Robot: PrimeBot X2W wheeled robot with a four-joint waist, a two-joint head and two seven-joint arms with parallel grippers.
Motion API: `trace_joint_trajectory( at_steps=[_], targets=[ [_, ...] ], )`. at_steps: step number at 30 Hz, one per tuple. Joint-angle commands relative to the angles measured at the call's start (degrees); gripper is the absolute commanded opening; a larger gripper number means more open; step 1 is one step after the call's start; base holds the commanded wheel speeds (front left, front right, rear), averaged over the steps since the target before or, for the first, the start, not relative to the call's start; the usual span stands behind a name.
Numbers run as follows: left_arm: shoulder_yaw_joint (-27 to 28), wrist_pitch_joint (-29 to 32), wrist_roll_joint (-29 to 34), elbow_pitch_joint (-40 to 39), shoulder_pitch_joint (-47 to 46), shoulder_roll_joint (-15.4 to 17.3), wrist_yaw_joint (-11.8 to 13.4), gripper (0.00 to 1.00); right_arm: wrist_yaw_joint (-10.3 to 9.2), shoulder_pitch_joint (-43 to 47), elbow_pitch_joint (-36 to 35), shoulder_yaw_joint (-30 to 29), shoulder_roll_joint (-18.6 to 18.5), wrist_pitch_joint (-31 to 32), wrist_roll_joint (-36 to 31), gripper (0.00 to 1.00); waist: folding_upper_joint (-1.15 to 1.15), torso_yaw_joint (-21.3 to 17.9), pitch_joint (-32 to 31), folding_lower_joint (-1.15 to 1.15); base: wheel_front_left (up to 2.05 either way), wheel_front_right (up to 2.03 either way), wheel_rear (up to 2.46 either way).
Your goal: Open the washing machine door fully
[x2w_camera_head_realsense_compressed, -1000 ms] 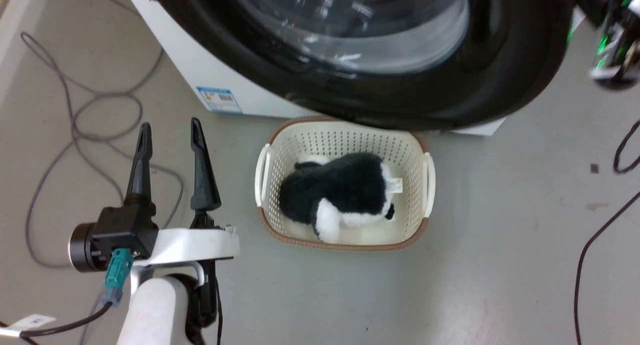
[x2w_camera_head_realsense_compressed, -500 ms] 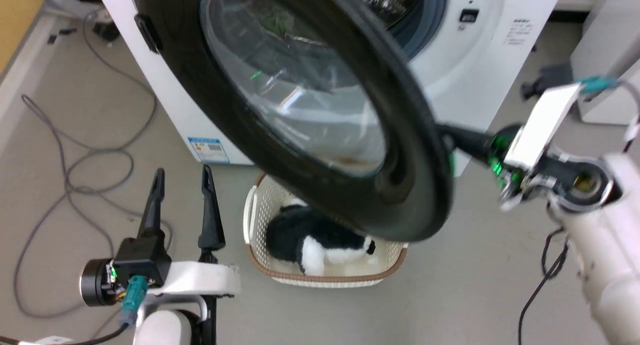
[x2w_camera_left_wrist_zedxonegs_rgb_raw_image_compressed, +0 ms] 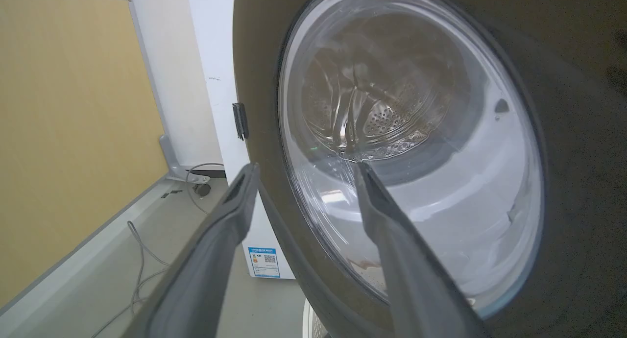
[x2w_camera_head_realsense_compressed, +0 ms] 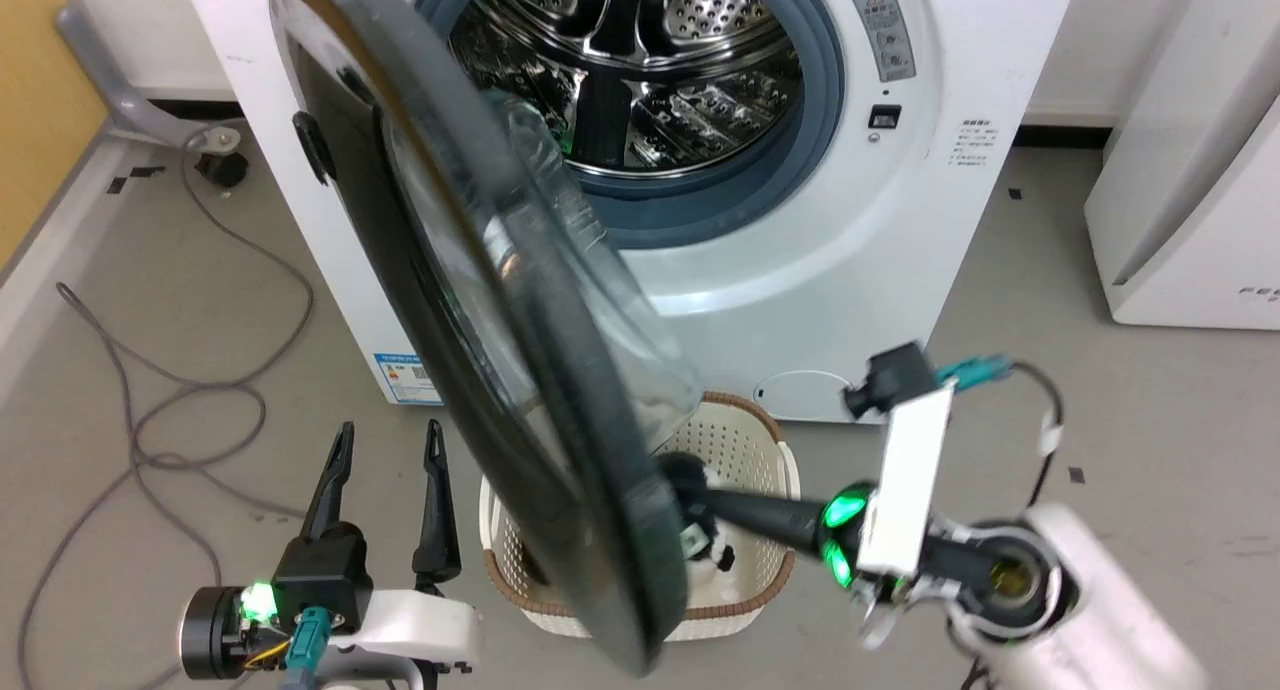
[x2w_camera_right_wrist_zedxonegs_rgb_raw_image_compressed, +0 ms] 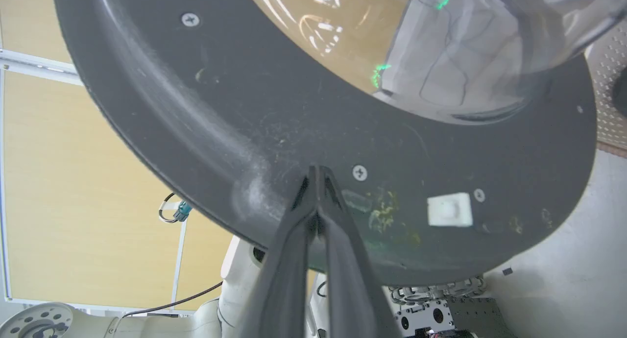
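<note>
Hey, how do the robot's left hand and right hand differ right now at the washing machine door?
The left hand has its fingers spread wide; the right hand has its fingers pressed together. The left hand hangs free before the outer face of the washing machine door, touching nothing; the right hand's tips appear to rest against the door's inner face near its rim. Both have two long dark fingers.
</note>
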Motion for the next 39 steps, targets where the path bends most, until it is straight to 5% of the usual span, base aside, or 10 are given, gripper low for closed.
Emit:
trace_joint_trajectory(
  at_steps=[1, 6, 9, 16, 22, 24, 25, 27, 32, 39],
  targets=[
    [0.2, -0.3, 0.5, 0.3, 0.9, 0.1, -0.1, 1.0, 0.31, 2.2, -1.4, 0.9, 1.0, 0.3, 0.2, 0.0, 0.0, 0.1, -0.5, 0.01, 0.0, 0.0, 0.0],
    [0.5, -0.3, 0.6, 0.8, 1.8, 0.1, 0.3, 1.0, 0.31, 5.3, -4.4, 2.3, 2.3, -0.6, -0.4, 0.0, 0.0, -0.1, -1.3, 0.01, 0.0, 0.0, 0.0],
    [0.6, -0.3, 0.5, 1.0, 2.1, 0.1, 0.4, 1.0, 0.31, 6.0, -7.2, 0.2, 2.2, -6.3, -3.3, 0.0, 0.0, -0.2, -1.5, 0.01, 0.0, 0.0, 0.0],
    [1.4, -0.3, -0.2, 0.8, 2.5, 0.1, 0.6, 1.0, 0.31, 5.2, -13.7, -6.9, 0.5, -35.1, -18.7, 0.0, 0.0, -1.1, -2.4, 0.01, 0.0, 0.0, 0.0],
    [2.2, -0.3, -0.3, 0.4, 2.6, 0.1, 0.4, 1.0, 0.31, 5.0, -13.4, -7.8, -6.2, -56.5, -34.3, 0.0, 0.0, -2.1, -2.9, 0.01, 0.0, 0.0, 0.0],
    [2.3, -0.3, -0.3, 0.3, 2.7, 0.1, 0.5, 1.0, 0.31, 5.1, -12.8, -8.4, -7.1, -57.8, -37.7, 0.0, 0.0, -2.3, -2.9, 0.01, 0.0, 0.0, 0.0],
    [2.7, -0.3, -0.3, 0.0, 2.9, 0.1, 0.4, 1.0, 0.31, 5.4, -11.9, -10.7, -8.0, -58.7, -45.8, 0.0, 0.0, -2.6, -3.0, 0.01, 0.0, 0.0, 0.0],
    [2.9, -0.3, -0.2, -0.2, 2.9, 0.1, 0.5, 1.0, 0.31, 5.6, -12.8, -13.1, -8.0, -58.8, -51.4, 0.0, 0.0, -2.8, -2.9, 0.01, 0.0, 0.0, 0.0],
    [3.4, -0.3, -0.2, -0.8, 3.2, 0.1, 0.5, 1.0, 0.31, 11.4, -18.3, -21.6, -3.3, -58.8, -75.7, 0.0, 0.0, -3.3, -2.8, 0.01, 0.0, 0.0, 0.0],
    [3.3, -0.3, -0.3, -1.3, 3.5, 0.1, 0.4, 1.0, 0.31, 22.0, -19.7, -28.4, 4.3, -58.8, -84.8, 0.0, 0.0, -3.2, -3.1, 0.01, 0.0, 0.0, 0.0]
  ],
)
